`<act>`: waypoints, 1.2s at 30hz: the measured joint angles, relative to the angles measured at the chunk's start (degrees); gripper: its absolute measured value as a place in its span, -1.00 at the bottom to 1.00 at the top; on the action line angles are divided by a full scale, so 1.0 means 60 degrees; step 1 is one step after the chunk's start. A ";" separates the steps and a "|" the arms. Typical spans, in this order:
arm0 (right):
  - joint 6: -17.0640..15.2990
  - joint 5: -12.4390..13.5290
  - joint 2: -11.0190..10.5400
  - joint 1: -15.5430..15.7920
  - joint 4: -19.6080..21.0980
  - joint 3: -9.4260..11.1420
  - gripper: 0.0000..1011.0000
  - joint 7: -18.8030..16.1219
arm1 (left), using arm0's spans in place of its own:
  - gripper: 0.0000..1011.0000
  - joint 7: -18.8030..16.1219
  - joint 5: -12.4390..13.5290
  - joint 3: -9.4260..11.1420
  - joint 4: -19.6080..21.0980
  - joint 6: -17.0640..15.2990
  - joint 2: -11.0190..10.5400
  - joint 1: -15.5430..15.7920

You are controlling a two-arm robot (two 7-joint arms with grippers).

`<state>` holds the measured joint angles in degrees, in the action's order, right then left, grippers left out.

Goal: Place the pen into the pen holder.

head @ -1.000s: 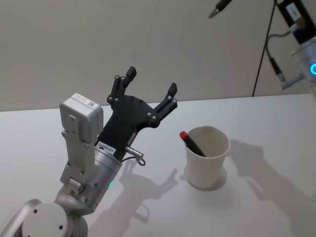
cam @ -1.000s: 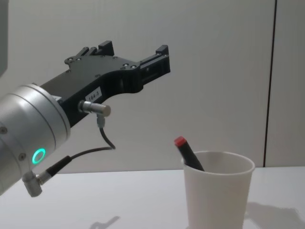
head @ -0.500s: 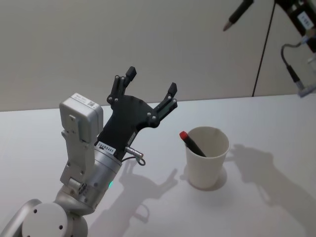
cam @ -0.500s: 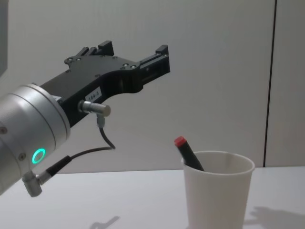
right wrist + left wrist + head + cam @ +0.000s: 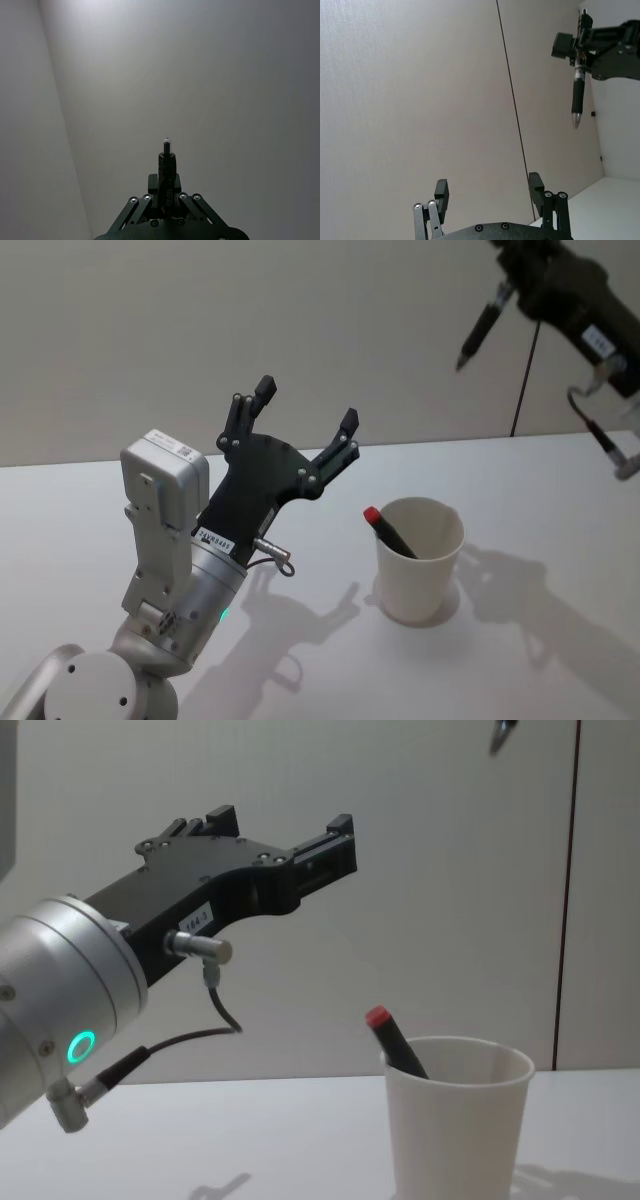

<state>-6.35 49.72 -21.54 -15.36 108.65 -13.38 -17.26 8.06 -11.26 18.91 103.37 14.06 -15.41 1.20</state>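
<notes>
Right gripper point(image 5: 520, 285) holds the pen point(image 5: 478, 330) in closed fingers, tip down, high above and beyond the pen holder point(image 5: 420, 558). Pen looks light, stiff, slick; mid-barrel hold suits. Paper cup tips easily (already one red-capped pen point(image 5: 390, 532) inside). Left gripper point(image 5: 305, 430) idle, fingers wide, left of cup.

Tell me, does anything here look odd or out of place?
Nothing looks spilled or broken. The pen holder stands upright with a red-capped pen leaning inside, the right gripper holds a black pen high above it.
</notes>
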 joint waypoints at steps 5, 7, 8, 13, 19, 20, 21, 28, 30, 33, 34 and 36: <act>-0.0213 -0.0571 -0.0244 0.0168 0.0069 -0.0078 -0.74 -0.0074 | 0.98 0.0000 0.0000 0.0000 0.0000 0.0000 0.0000 0.0000; -0.0273 -0.0720 -0.0316 0.0223 0.0086 -0.0102 -0.74 -0.0091 | 0.98 0.0001 0.0000 0.0000 0.0000 0.0000 0.0000 0.0000; -0.0302 -0.0794 -0.0338 0.0240 0.0091 -0.0110 -0.74 -0.0101 | 0.98 0.0001 0.0000 0.0000 0.0000 0.0000 0.0000 0.0000; -0.0518 -0.1368 -0.0566 0.0410 0.0132 -0.0211 -0.74 -0.0165 | 0.98 0.0001 0.0000 0.0001 0.0000 0.0000 0.0000 0.0000; -0.0791 -0.2076 -0.0801 0.0600 0.0148 -0.0352 -0.74 -0.0228 | 0.98 0.0001 0.0000 0.0000 0.0000 0.0000 0.0000 0.0000; -0.0823 -0.2164 -0.0825 0.0621 0.0148 -0.0370 -0.74 -0.0233 | 0.98 0.0001 0.0000 0.0000 0.0000 0.0000 0.0000 0.0000; -0.0852 -0.2239 -0.0857 0.0649 0.0148 -0.0395 -0.74 -0.0242 | 0.98 0.0001 0.0000 0.0000 0.0000 0.0000 0.0000 0.0000; -0.1207 -0.3178 -0.1057 0.0836 0.0122 -0.0598 -0.74 -0.0306 | 0.98 0.0001 0.0000 0.0000 0.0000 0.0000 0.0000 0.0000; -0.1314 -0.3462 -0.1107 0.0889 0.0093 -0.0674 -0.74 -0.0322 | 0.98 0.0001 0.0000 0.0000 0.0000 0.0000 0.0000 0.0000; -0.1435 -0.3774 -0.1148 0.0936 0.0063 -0.0754 -0.74 -0.0339 | 0.98 0.0001 0.0000 0.0000 0.0000 0.0000 0.0000 0.0000; -0.1508 -0.3965 -0.1168 0.0964 0.0043 -0.0804 -0.74 -0.0347 | 0.98 0.0000 0.0000 0.0000 0.0000 0.0000 0.0000 0.0000; -0.1591 -0.4191 -0.1187 0.0988 0.0020 -0.0850 -0.74 -0.0357 | 0.98 0.0001 0.0000 0.0000 0.0000 0.0000 0.0001 0.0000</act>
<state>-15.89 24.58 -28.66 -9.44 108.77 -18.48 -19.41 8.07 -11.26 18.91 103.37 14.06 -15.40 1.20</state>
